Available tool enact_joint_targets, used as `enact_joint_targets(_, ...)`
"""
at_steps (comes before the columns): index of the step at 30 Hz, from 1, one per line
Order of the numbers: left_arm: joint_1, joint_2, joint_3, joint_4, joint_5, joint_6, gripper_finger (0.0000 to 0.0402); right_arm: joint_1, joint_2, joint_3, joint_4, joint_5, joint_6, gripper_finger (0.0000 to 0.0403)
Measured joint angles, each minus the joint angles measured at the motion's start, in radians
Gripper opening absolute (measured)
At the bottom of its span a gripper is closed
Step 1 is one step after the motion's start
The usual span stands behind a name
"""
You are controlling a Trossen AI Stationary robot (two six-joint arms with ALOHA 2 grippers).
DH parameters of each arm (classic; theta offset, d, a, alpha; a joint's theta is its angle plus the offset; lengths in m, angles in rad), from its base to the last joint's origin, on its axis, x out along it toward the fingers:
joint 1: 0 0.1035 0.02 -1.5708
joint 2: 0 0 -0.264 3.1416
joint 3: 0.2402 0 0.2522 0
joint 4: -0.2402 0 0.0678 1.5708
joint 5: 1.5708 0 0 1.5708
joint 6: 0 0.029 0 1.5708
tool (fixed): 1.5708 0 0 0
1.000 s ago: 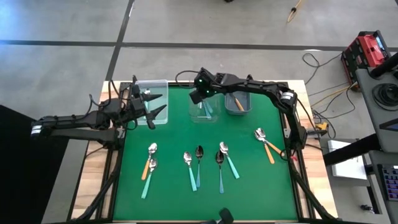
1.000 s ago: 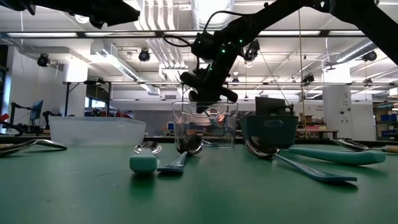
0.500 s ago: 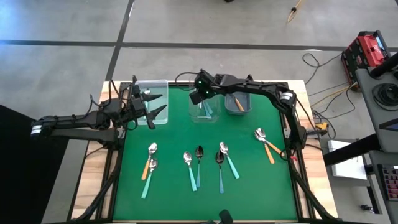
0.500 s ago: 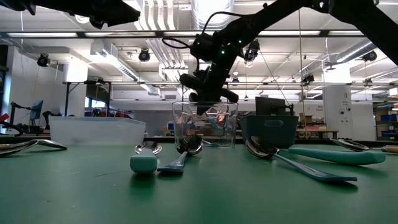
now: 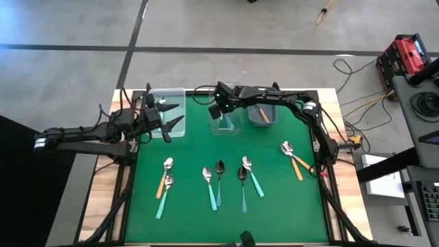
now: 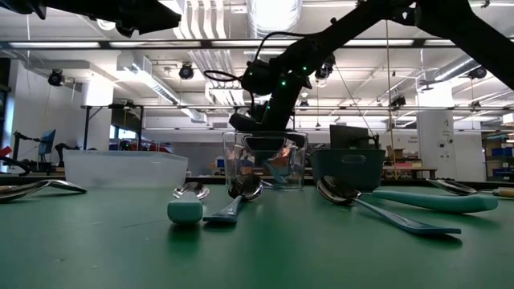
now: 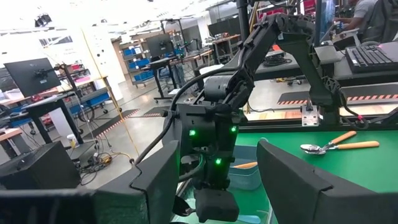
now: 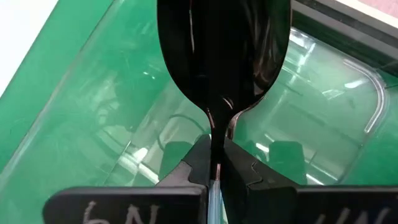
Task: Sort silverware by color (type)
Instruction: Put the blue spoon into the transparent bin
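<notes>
Your right hand (image 8: 214, 163) was clenched on a spoon (image 8: 224, 56) by its thin neck, glossy dark bowl leading, lowered into the clear bin (image 5: 226, 122) — likely so it drops in cleanly. Your left hand (image 5: 171, 115) waited released beside that bin — other spoons (image 5: 243, 180) lay on the green surface (image 5: 274, 206).

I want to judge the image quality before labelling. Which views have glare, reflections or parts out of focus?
Right wrist view: the dark spoon bowl clamped in the right end effector mirrors its surroundings; the clear bin shows bright highlights. Low view: ceiling lights glare and the near green mat is soft. Left wrist view: the left end effector's fingers are blurred. High view: evenly lit.
</notes>
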Motion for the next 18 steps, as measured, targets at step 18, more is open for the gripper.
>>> enact_joint_targets(18, 0.000, 0.000, 0.000, 0.000, 0.000, 0.000, 0.0197, 0.001, 0.000, 0.000, 0.000, 0.001, 0.007, 0.0009)
